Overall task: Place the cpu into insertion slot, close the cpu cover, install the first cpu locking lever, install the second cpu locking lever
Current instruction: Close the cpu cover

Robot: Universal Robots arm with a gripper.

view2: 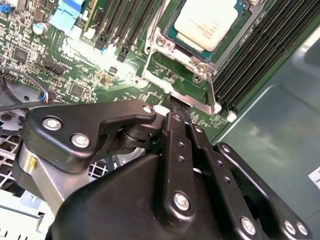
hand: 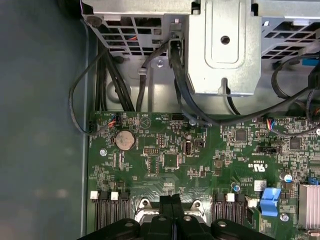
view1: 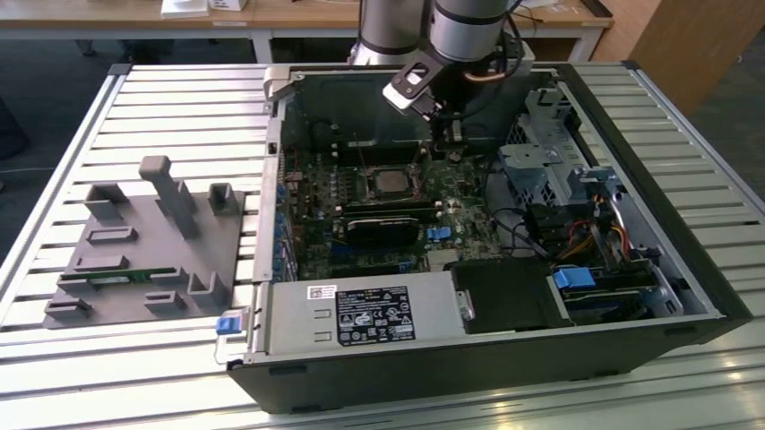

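The cpu (view2: 205, 22), a silver-topped square chip, sits in the insertion slot (view1: 365, 179) on the green board inside the open computer case. The cpu cover (view2: 167, 45), a thin silver frame, stands open at the chip's edge nearest my gripper. My gripper (view2: 176, 102) hangs just off one edge of the socket, its black fingers pressed together with nothing showing between them. The tips are at the free edge of the raised cpu cover. In the exterior view the gripper (view1: 454, 148) is beyond the chip (view1: 392, 183), toward that view's right. The first wrist view shows the fingertips (hand: 171, 200) over the board.
Black memory slots (view2: 270, 45) flank the socket. Black cables (hand: 125, 75) and a metal drive cage (hand: 225, 45) sit beyond the board. A power supply (view1: 358, 313) fills the case's near side. A grey fixture block (view1: 143, 242) stands on the slatted table at the exterior view's left.
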